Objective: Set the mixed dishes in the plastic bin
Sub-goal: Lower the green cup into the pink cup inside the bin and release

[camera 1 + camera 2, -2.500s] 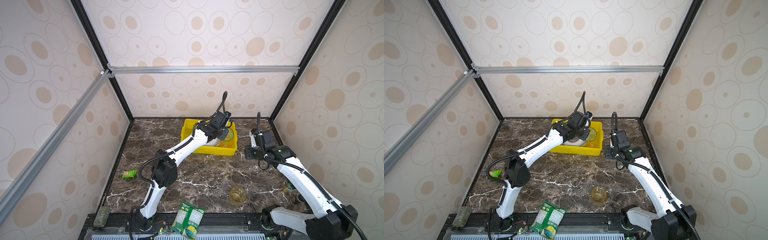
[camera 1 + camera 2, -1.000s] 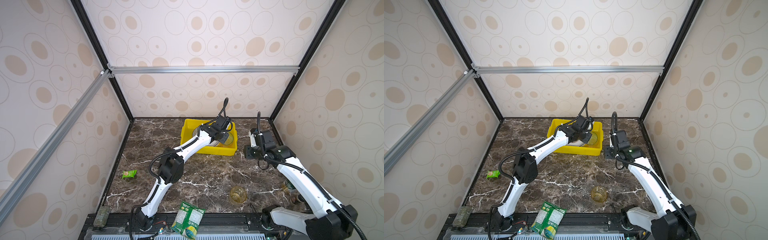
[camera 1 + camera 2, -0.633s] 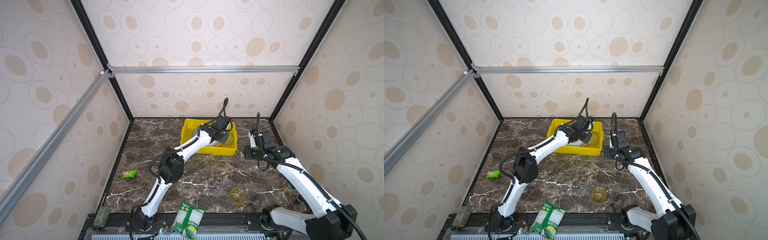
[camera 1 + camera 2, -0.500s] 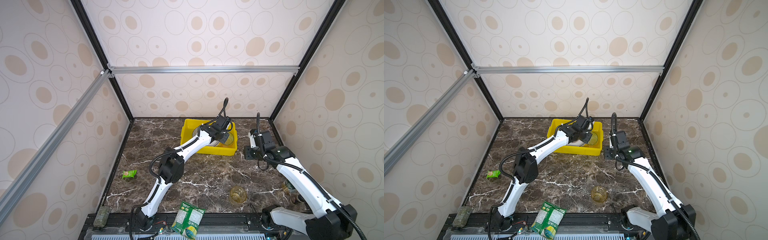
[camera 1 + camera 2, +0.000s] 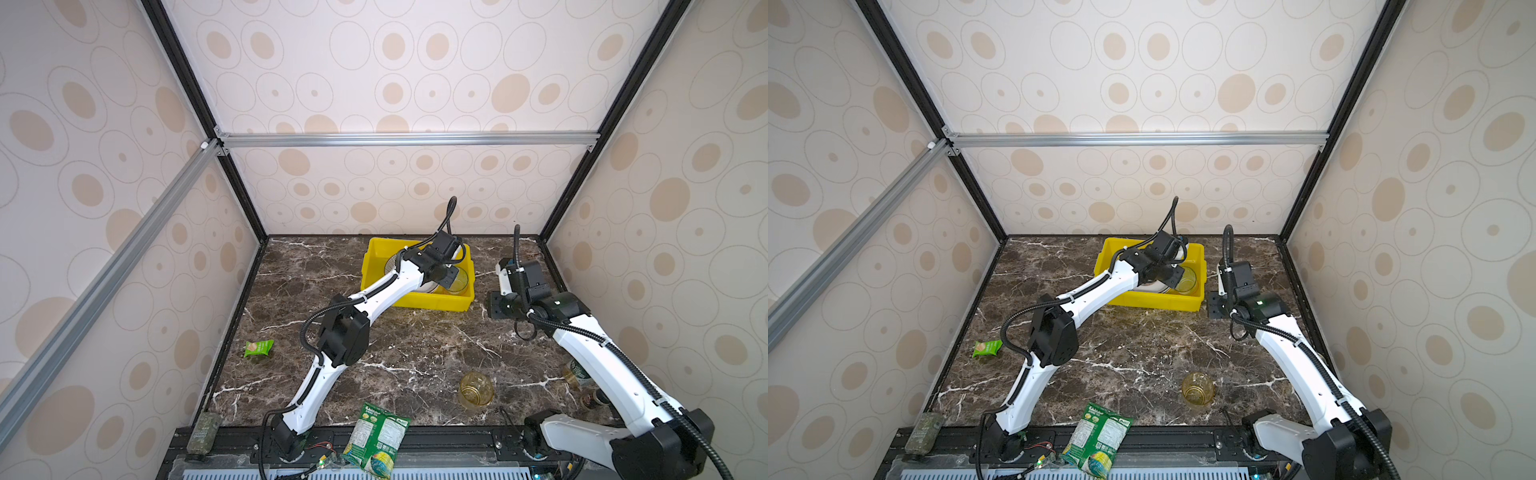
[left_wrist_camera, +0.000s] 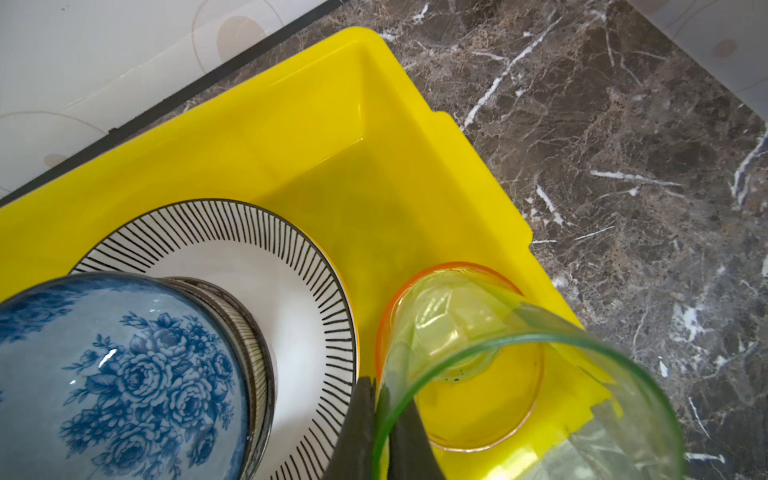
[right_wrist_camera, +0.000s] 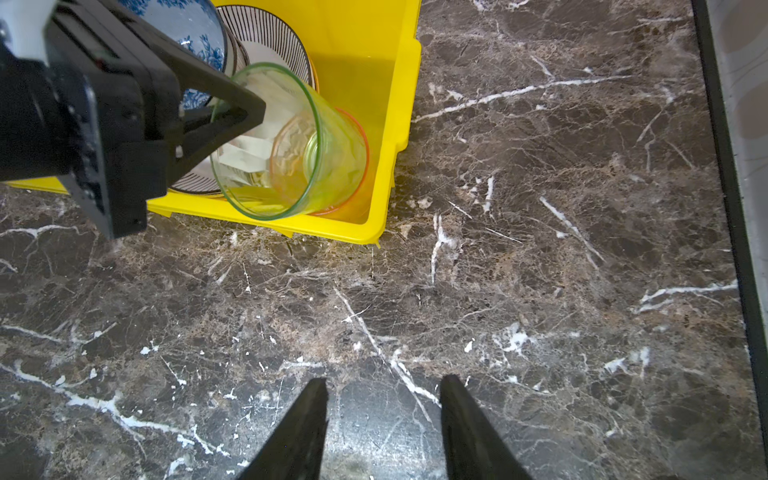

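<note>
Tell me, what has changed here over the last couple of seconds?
The left arm's elbow swung forward, pushing the left gripper, shut on the green glass tumbler, slightly deeper into the yellow bin. Nothing was grabbed or released. The open right gripper, the loose amber tumbler and the snack packets stayed put.
</note>
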{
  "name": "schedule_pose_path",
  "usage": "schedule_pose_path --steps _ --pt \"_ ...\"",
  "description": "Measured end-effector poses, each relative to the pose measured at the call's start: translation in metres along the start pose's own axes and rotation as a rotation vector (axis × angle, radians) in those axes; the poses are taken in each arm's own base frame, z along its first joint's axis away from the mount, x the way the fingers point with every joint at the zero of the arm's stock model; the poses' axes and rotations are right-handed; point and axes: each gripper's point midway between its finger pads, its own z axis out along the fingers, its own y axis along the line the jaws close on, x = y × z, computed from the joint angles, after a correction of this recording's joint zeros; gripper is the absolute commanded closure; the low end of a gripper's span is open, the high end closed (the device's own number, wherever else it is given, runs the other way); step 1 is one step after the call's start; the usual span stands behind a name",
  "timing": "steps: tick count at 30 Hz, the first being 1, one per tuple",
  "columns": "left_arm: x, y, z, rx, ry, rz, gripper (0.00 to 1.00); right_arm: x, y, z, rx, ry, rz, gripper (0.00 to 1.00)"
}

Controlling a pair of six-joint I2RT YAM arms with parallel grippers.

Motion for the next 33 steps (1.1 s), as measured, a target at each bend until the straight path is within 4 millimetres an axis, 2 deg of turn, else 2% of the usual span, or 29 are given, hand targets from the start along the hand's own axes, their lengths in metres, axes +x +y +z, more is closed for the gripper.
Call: schedule_pose_path --steps 15,26,33 --pt "-0.001 -0.007 0.007 0.043 -0.005 -0.064 0.80 0.004 0.000 0.002 -0.002 0.009 -0.001 0.52" --pt "-0.003 -0.012 0.007 0.075 -0.010 -0.083 0.76 0.005 0.004 -0.002 -0.026 0.008 0.004 0.52" --pt "-0.003 -0.010 0.007 0.067 -0.011 -0.083 0.71 0.010 0.008 -0.009 -0.061 0.021 0.015 0.52"
